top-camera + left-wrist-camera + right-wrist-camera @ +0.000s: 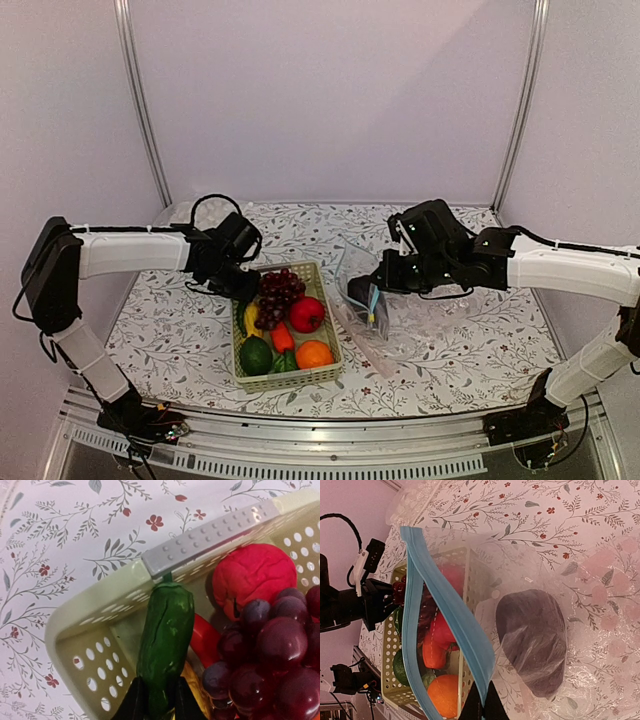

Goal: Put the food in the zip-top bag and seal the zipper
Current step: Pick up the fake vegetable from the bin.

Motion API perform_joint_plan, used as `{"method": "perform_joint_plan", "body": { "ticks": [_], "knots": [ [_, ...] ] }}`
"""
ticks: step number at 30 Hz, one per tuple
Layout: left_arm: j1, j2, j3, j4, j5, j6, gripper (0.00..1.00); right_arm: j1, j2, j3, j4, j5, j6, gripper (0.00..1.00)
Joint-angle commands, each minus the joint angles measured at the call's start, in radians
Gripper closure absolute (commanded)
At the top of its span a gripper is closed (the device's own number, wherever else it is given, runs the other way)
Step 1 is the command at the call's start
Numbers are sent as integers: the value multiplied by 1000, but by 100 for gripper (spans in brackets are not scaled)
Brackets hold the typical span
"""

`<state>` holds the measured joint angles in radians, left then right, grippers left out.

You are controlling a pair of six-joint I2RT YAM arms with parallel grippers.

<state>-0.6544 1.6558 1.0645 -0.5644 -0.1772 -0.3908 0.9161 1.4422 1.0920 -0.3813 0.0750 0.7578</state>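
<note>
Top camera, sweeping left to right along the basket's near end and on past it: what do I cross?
Round green fruit → dark green vegetable → orange → zip-top bag.

arms: i count two, the left arm (130,250) and the right arm (570,270)
grippers: two, the left gripper (155,705) and the right gripper (485,707)
basket (290,381): one
zip-top bag (590,570): one
zipper (445,605): one
eggplant (532,640): one
grapes (280,290): one bunch
red fruit (307,314): one
orange (314,354): one
carrot (283,337): one
dark green vegetables (165,630): two
round green fruit (256,355): one
yellow piece (250,318): one that i can make out, left of centre in the top view
</note>
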Motion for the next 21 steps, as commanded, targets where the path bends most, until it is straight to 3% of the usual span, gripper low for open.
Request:
{"method": "perform_joint_plan", "body": {
  "ticks": [1, 10, 15, 18, 21],
  "knots": [
    [-5, -70, -20, 8, -78, -24, 86, 4, -31, -6, 1, 20, -12, 100],
    [-14, -382, -13, -6, -68, -76, 82, 3, -36, 7, -1, 16, -15, 100],
    [-48, -482, -21, 52, 99, -120, 81, 5, -32, 16, 10, 2, -27, 100],
    [-77, -487, -14, 126, 255, -211, 81, 10, -33, 19, 17, 0, -40, 100],
    [-146, -471, -10, 211, 305, -288, 82, 20, -32, 24, 27, 10, -68, 100]
  ]
}}
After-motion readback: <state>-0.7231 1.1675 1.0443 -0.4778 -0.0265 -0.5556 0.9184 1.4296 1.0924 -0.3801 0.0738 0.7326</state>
